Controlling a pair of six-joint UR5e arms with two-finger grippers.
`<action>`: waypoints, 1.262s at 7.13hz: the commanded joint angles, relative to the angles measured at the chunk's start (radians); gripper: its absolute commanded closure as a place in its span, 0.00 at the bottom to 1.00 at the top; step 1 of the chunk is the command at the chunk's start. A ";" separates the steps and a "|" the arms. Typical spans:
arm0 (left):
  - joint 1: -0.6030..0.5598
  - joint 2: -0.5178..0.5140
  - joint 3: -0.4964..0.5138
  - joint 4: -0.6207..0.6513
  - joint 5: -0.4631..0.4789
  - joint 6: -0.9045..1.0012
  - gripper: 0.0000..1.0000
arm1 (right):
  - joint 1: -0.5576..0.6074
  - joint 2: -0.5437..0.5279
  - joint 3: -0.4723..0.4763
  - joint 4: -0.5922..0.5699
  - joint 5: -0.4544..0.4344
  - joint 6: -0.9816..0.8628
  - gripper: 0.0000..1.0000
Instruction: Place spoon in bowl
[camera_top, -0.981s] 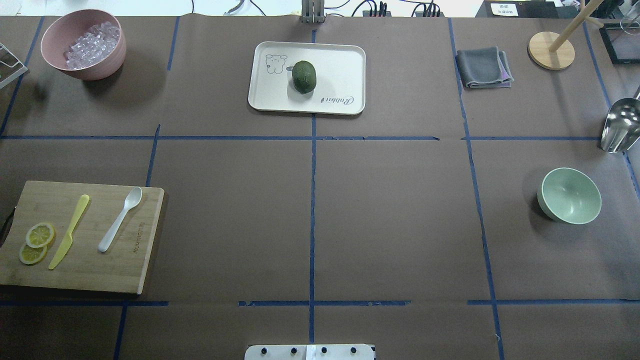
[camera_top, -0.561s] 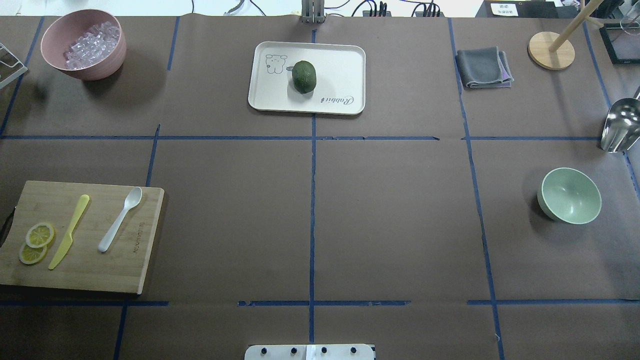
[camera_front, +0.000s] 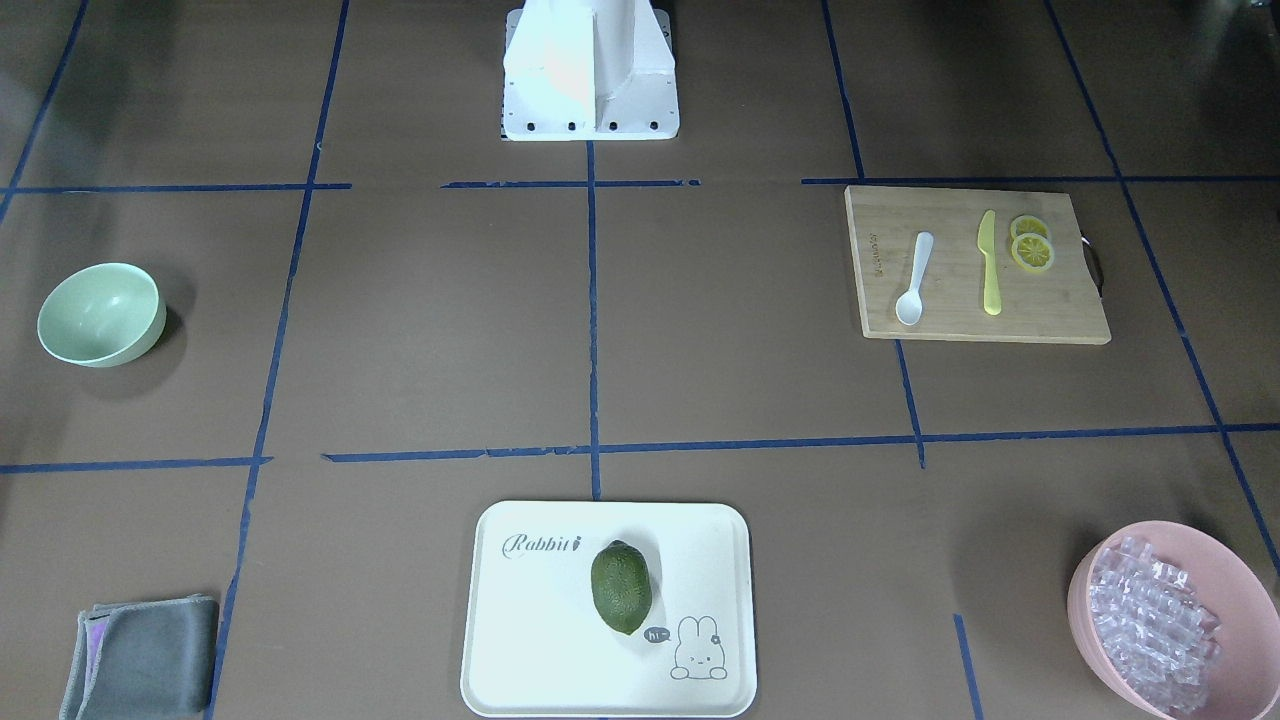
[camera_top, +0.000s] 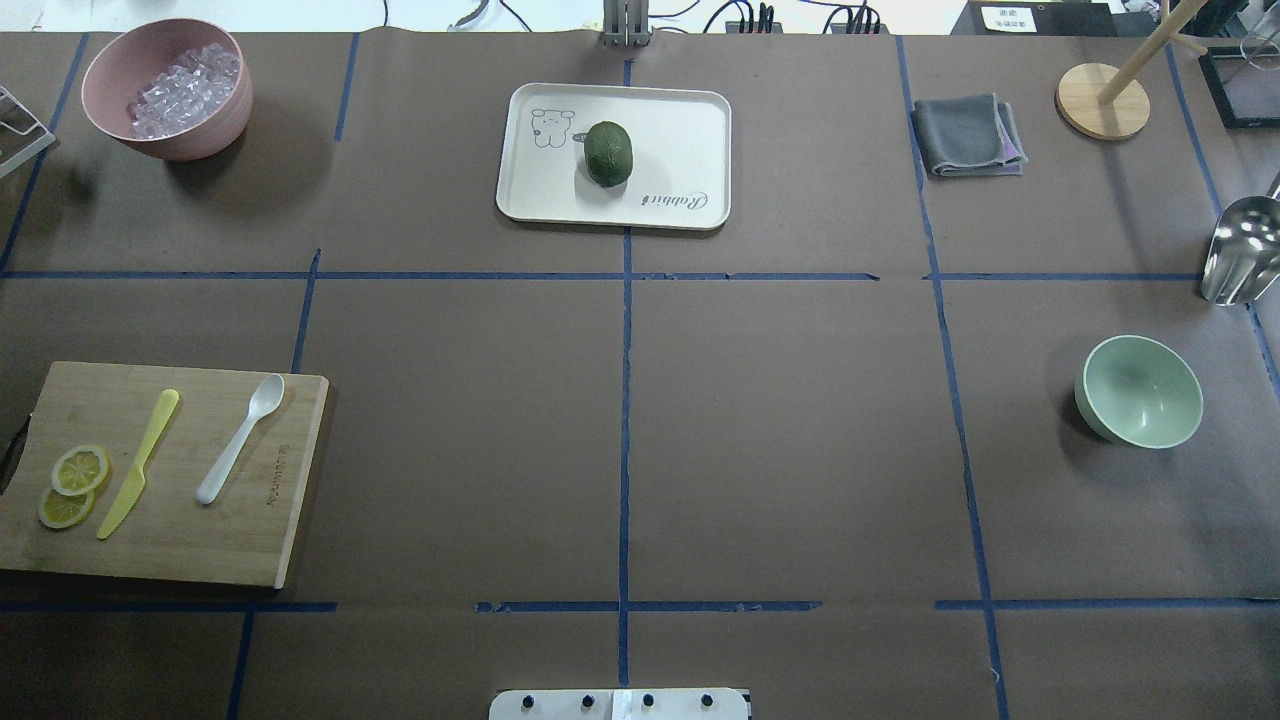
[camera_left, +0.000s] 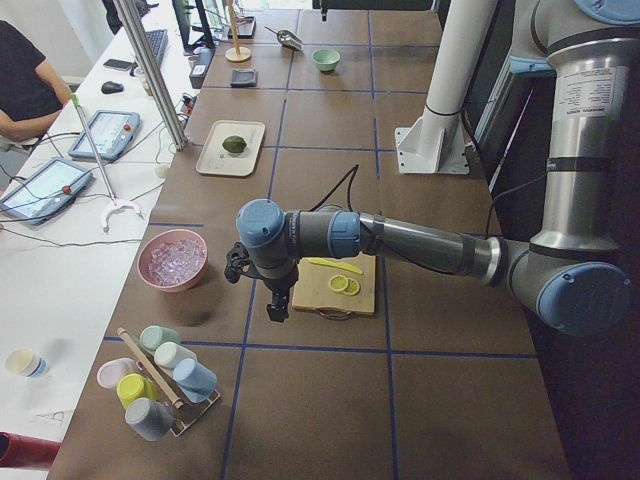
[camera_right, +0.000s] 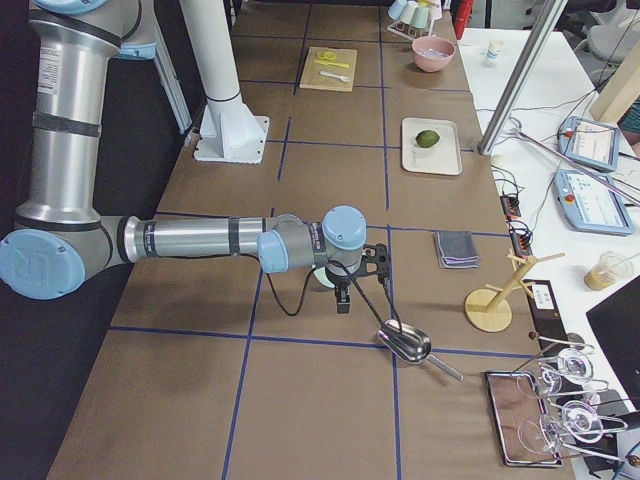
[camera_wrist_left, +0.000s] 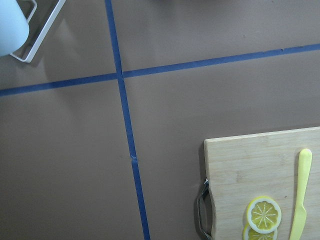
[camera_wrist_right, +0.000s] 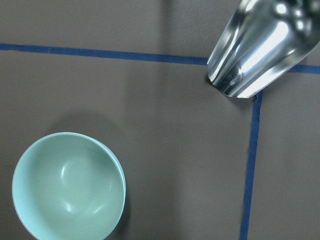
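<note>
1. Lower left in the overhead view, the spoon (camera_top: 240, 438) lies flat on a wooden cutting board (camera_top: 200, 545), scoop toward the top of the frame and handle slanting down and left. Nothing touches it.
2. Near it on the same board lie a yellow-green knife (camera_top: 138, 465) and two lemon slices (camera_top: 72, 487), both apart from the spoon.
3. Far across the bench (camera_top: 780, 430), near the right edge of that view, the bowl (camera_top: 1140, 392) stands upright and holds nothing.
4. From the side camera, the left hand (camera_left: 277, 312) hangs over the bench by the board's handle end. Its wrist picture shows the board's corner, the knife and the lemon, but not the spoon. This hand is wide open.
5. The right hand (camera_right: 343, 305) hangs close to the bowl, which sits lower left in its wrist picture, with a steel scoop (camera_wrist_right: 260, 50) at upper right. This hand is wide open too.
6. My judgement is that the task stands at its very start, with the reach for the spoon not yet made.
7. The next move likely calls for the right hand to take hold of the bowl's rim; the left hand has still to come over the slim handle, line up across it and stay off the knife. With the bowl well apart, a long carry or a pass seems needed.
</note>
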 joint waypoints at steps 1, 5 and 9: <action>0.001 0.000 0.002 -0.028 0.000 -0.003 0.00 | -0.100 0.010 -0.023 0.104 -0.028 0.133 0.01; 0.001 0.000 -0.014 -0.028 -0.003 -0.006 0.00 | -0.276 0.065 -0.184 0.367 -0.132 0.395 0.04; 0.001 0.002 -0.026 -0.027 -0.051 -0.006 0.00 | -0.307 0.073 -0.209 0.419 -0.122 0.484 1.00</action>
